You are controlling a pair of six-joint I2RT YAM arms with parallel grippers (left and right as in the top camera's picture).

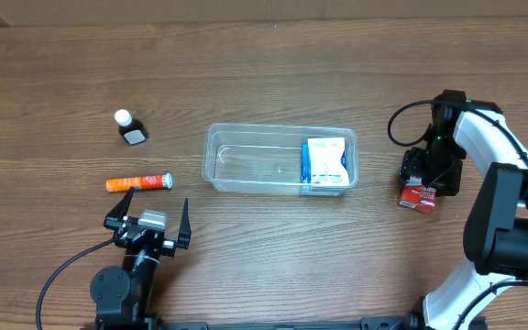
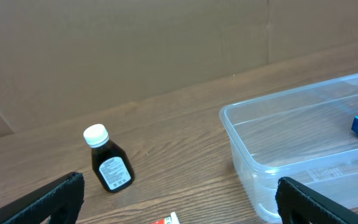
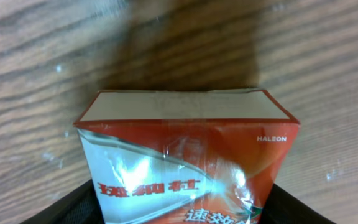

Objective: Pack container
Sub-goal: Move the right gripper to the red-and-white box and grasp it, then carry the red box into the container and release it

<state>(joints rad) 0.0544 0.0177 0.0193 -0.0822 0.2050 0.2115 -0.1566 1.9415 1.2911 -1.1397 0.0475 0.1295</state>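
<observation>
The clear plastic container (image 1: 255, 158) sits mid-table with a blue and white box (image 1: 326, 163) in its right end. It also shows in the left wrist view (image 2: 303, 130). My right gripper (image 1: 423, 176) is at the far right, shut on a red and silver box (image 1: 419, 197) that rests on or just above the wood. That box (image 3: 185, 143) fills the right wrist view between my fingers (image 3: 182, 208). My left gripper (image 1: 154, 211) is open and empty near the front left, and its fingers (image 2: 179, 196) frame the left wrist view.
An orange tube (image 1: 138, 183) lies left of the container, just ahead of my left gripper; its end (image 2: 166, 219) shows in the left wrist view. A small dark bottle with a white cap (image 1: 131, 128) stands farther back left, also seen from the left wrist (image 2: 109, 163).
</observation>
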